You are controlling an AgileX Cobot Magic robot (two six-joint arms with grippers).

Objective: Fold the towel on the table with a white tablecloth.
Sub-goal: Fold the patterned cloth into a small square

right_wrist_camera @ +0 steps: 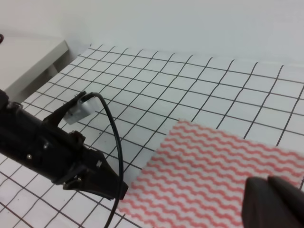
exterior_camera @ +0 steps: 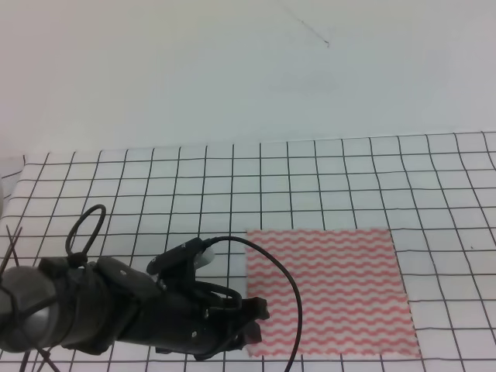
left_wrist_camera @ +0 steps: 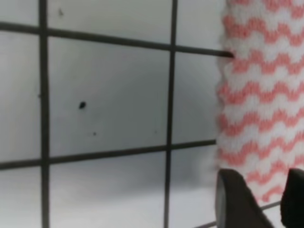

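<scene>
fingers of the left gripper (left_wrist_camera: 266, 199) sit a little apart over the towel (exterior_camera: 329, 291) near-left corner, nothing clamped yet. we can't tell the right gripper (right_wrist_camera: 278, 202) state. risk: pinching the white tablecloth (exterior_camera: 155, 194) too, dragging both.

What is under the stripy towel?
The towel lies flat on the white tablecloth with black squares. The squares right beneath it are covered, so anything else under there cannot be seen.

No text, label, brand, number or sign can be read in any view
</scene>
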